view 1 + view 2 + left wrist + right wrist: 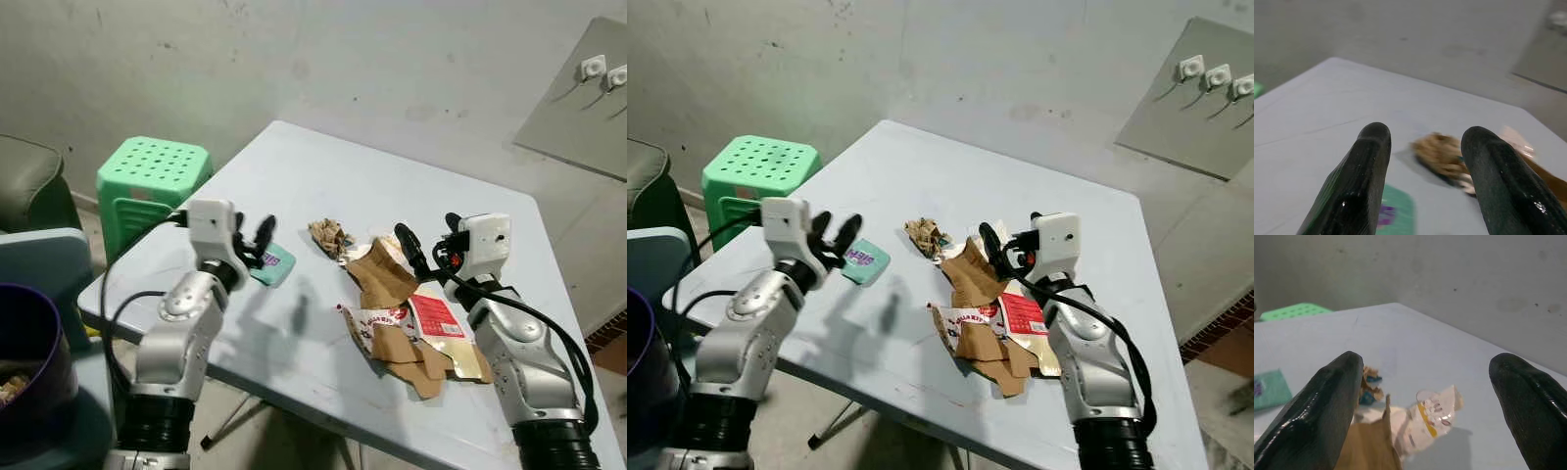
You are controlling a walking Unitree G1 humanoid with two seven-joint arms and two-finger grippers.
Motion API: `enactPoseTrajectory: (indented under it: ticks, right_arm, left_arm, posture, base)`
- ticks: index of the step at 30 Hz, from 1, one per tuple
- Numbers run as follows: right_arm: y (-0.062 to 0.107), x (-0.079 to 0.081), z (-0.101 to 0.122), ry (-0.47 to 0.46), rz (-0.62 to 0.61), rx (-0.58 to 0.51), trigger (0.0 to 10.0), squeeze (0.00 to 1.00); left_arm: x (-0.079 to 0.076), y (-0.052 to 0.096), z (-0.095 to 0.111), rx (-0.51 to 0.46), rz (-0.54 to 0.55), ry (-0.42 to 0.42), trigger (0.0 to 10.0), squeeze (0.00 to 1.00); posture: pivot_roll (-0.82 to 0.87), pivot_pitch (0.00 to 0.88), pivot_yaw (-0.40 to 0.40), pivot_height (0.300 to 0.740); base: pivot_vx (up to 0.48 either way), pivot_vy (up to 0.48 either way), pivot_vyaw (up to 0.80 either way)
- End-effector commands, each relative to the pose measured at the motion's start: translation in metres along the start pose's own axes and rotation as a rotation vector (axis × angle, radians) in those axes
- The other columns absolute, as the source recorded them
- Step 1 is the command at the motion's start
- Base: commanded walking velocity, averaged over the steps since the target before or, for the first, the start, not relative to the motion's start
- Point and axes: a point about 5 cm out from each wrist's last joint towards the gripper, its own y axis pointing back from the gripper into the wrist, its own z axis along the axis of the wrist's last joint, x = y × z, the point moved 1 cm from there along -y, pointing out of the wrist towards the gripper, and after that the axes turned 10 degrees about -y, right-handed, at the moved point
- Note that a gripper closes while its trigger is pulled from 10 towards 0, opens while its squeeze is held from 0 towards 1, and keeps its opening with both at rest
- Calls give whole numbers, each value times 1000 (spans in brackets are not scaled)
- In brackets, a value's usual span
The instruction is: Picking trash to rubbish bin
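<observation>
Trash (411, 328) lies on the grey table (323, 176), torn brown paper and red packets, at nine o'clock from the right gripper (429, 240), fingers spread wide. Left gripper (253, 242), fingers parted, hovers over a green packet (274, 264). Crumpled wrapper (328, 235) lies beyond.

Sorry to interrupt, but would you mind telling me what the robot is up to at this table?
It is clearing trash from the pale table. Both arms are raised over it with fingers open and nothing held. The left gripper hovers above a small green packet near the table's edge. The right gripper hangs over a heap of torn brown paper and wrappers, with a crumpled wrapper just beyond. A dark bin stands at the robot's left; nothing has been picked up yet.
</observation>
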Motion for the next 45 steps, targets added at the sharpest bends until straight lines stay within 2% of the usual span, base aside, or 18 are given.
enactPoseTrajectory:
  ticks: [1, 9, 18, 33, 35, 36, 37, 39, 40, 41, 45]
  right_arm:
    - [4, -6, 0, 16, 24, 35, 10000, 0]
    - [6, -13, -6, 81, 109, 124, 10000, 0]
    - [6, -21, -22, 85, 196, 227, 10000, 0]
    - [-4, -41, -36, 68, 183, 305, 10000, 0]
    - [-6, -43, -38, 60, 183, 312, 9686, 0]
    - [-7, -44, -38, 53, 184, 313, 7373, 0]
    - [-8, -44, -39, 48, 186, 312, 3137, 0]
    - [-8, -45, -39, 47, 186, 311, 3137, 0]
    - [-9, -46, -39, 38, 181, 307, 392, 0]
    - [-11, -46, -39, 36, 180, 307, 0, 0]
    - [-12, -44, -38, 16, 209, 292, 0, 0]
  left_arm:
    - [-10, 1, 1, 4, -60, -26, 10000, 0]
    - [-28, 7, -4, 16, -176, -67, 10000, 0]
    - [-46, 16, -7, 24, -298, -104, 10000, 0]
    - [-53, 19, -1, 18, -326, -104, 10000, 0]
    - [-53, 19, 0, 18, -325, -104, 10000, 0]
    - [-53, 20, 0, 18, -324, -104, 10000, 0]
    - [-53, 20, 0, 18, -323, -104, 10000, 0]
    - [-53, 20, 0, 18, -322, -104, 10000, 0]
    - [-53, 20, 1, 18, -322, -104, 10000, 0]
    - [-52, 20, 1, 18, -319, -102, 10000, 0]
    - [-52, 21, 2, 18, -314, -104, 10000, 0]
  posture:
    - [49, 18, -151, 740]
    - [41, 37, -158, 740]
    - [36, 64, -151, 740]
    - [38, 112, -141, 740]
    - [39, 114, -142, 740]
    - [40, 116, -141, 740]
    - [40, 116, -141, 740]
    - [44, 119, -143, 740]
    - [44, 119, -143, 740]
    - [45, 121, -143, 740]
    - [50, 122, -145, 740]
  base:
    - [0, 0, 0]
    - [0, 0, 0]
    - [0, 0, 0]
    - [0, 0, 0]
    - [0, 0, 0]
    - [0, 0, 0]
    - [0, 0, 0]
    - [0, 0, 0]
    - [0, 0, 0]
    - [0, 0, 0]
    - [0, 0, 0]
